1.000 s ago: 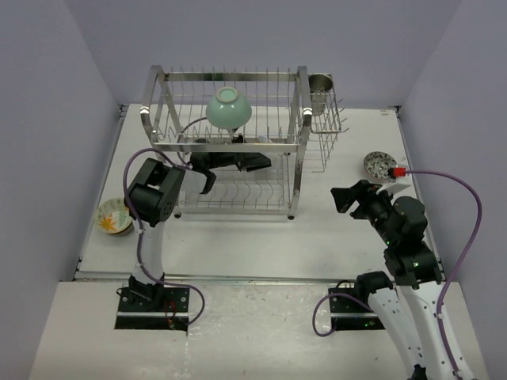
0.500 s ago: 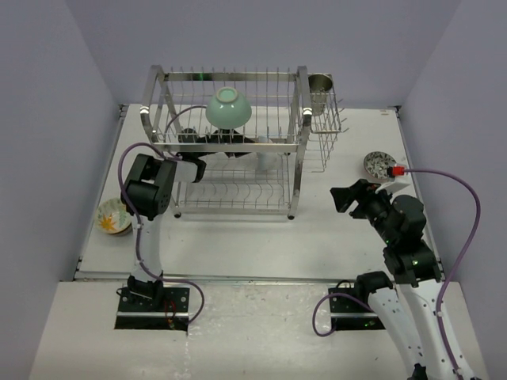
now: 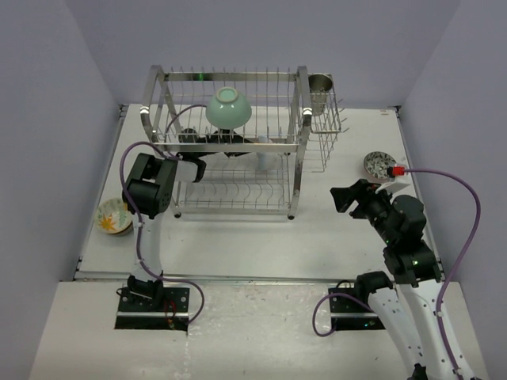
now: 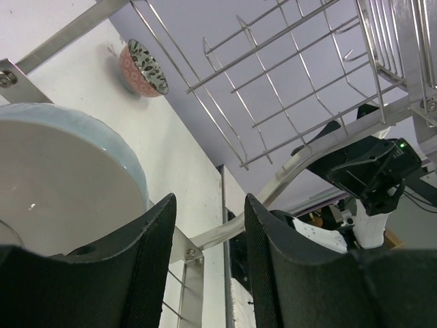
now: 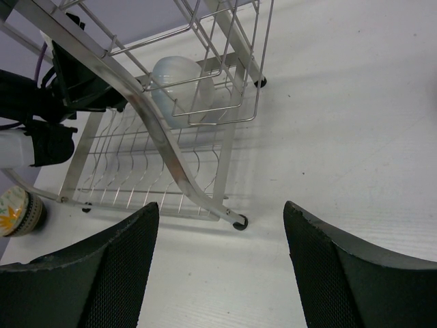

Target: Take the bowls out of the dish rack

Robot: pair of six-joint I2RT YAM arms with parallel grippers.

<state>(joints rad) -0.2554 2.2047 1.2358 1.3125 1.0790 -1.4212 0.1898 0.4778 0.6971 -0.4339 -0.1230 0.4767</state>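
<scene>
Left gripper jaws open, empty; pale blue-white bowl lies just outside one finger. Right gripper open, empty.

Left gripper inside dish rack between tiers, wire shelf close overhead (mint-green bowl sitting on it), open table right of rack

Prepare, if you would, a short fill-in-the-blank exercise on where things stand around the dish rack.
1. The mint-green bowl rests on the ____ tier of the dish rack.
2. The steel cup stands in the rack's wire side ____.
3. The flowered bowl sits on the table on the ____ arm's side of the rack.
4. The right pincer, its jaws apart above the table, holds ____.

Missing words: upper; basket; left; nothing.
</scene>
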